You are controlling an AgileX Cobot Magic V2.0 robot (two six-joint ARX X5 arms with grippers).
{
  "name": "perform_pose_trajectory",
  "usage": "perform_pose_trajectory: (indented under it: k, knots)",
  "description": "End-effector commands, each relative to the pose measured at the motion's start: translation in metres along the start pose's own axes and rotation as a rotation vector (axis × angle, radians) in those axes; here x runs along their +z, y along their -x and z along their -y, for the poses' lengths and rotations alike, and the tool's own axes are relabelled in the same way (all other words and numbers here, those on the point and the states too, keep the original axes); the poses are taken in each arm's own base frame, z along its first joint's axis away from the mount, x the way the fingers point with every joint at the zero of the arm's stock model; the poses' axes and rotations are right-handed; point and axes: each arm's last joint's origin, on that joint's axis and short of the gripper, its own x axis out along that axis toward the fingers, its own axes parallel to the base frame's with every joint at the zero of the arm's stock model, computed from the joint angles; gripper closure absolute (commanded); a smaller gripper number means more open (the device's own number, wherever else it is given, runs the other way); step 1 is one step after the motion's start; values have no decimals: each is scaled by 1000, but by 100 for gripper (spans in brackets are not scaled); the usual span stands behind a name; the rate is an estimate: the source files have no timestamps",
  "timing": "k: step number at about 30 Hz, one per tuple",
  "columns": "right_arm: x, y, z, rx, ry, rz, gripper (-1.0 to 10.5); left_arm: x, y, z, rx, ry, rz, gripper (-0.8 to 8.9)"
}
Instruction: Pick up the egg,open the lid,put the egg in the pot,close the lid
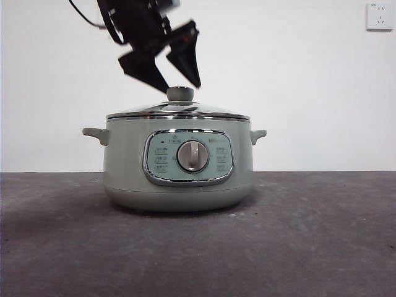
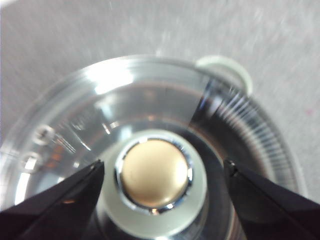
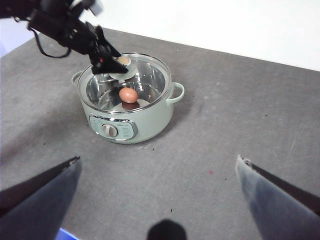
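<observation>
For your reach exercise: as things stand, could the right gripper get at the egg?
Probably not. The egg lies inside the pot under the closed lid, and the right gripper hangs well away, fingers apart.

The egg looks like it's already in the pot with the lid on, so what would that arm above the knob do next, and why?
Probably lift straight up and pull away. The egg lies inside the pot under the glass lid, which sits level on the rim. The left gripper hangs open just above the knob, its jaws on either side without touching. The right gripper waits far back, open.
</observation>
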Motion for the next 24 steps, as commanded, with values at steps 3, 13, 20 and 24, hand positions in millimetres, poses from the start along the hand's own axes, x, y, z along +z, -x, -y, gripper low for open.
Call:
perform_pose_trajectory:
  k: [3, 13, 20, 24]
  knots:
    - [-4, 0, 0, -8, 0, -28, 383, 10, 44, 5, 10, -12, 74, 396]
    - [-3, -1, 0, -8, 1, -31, 383, 0, 152, 31, -23, 33, 91, 405]
    - [-3, -1, 0, -8, 1, -32, 383, -20, 220, 52, -139, 69, 130, 405]
    - [-3, -2, 0, -8, 1, -32, 383, -31, 249, 61, -144, 64, 159, 405]
